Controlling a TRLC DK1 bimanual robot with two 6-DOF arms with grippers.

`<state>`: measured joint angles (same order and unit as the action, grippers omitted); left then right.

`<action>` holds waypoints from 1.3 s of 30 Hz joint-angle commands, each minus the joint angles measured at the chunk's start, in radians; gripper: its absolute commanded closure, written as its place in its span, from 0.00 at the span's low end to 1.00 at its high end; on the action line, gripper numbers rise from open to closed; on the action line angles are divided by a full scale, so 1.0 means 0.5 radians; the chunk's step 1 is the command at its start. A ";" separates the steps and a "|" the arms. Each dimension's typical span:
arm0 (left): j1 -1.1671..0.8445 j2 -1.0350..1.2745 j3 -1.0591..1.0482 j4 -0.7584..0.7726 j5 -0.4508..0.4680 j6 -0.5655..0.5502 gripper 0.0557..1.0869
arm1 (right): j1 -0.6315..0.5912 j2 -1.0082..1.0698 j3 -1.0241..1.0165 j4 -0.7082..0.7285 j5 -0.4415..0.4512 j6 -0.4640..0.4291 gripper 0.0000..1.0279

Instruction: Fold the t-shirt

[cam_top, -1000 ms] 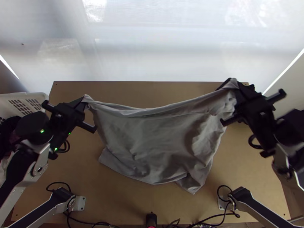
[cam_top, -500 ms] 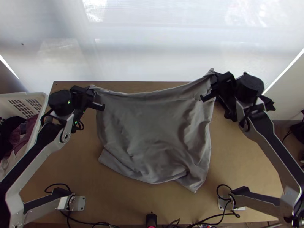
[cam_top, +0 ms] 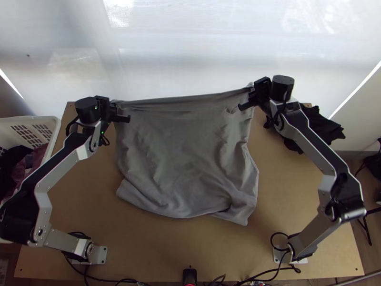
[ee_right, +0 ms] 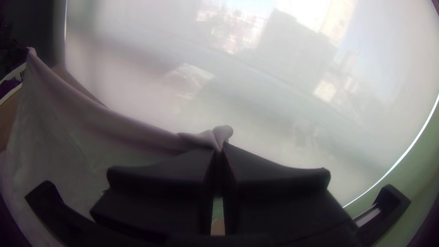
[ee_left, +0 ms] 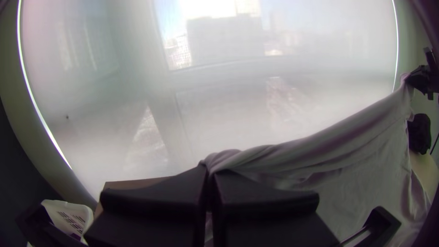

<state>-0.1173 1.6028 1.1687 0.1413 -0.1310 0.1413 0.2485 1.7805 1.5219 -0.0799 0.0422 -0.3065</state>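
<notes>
Left claw [ee_left: 209, 171] and right claw [ee_right: 220, 147] swing farther out over the table [cam_top: 295, 200], each pinching the shirt [cam_top: 181, 157], likely spreading it for folding.

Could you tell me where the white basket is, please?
In the top view, the white basket is at the left edge, by the table and the left arm.

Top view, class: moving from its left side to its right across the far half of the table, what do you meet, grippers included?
White basket → left gripper → grey t-shirt → right gripper → black cloth.
</notes>
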 commanded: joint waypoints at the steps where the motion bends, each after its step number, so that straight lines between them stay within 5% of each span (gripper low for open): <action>1: 0.038 0.344 0.178 0.052 0.004 -0.016 0.97 | -0.040 0.421 0.371 -0.037 -0.011 0.033 0.97; 39: 0.017 1.252 0.856 0.125 -0.020 -0.099 0.97 | -0.068 1.191 1.034 -0.147 0.008 0.202 0.97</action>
<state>-0.1101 2.1925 1.5761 0.2173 -0.1394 0.0971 0.2111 2.3386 2.0102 -0.1448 0.0441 -0.2310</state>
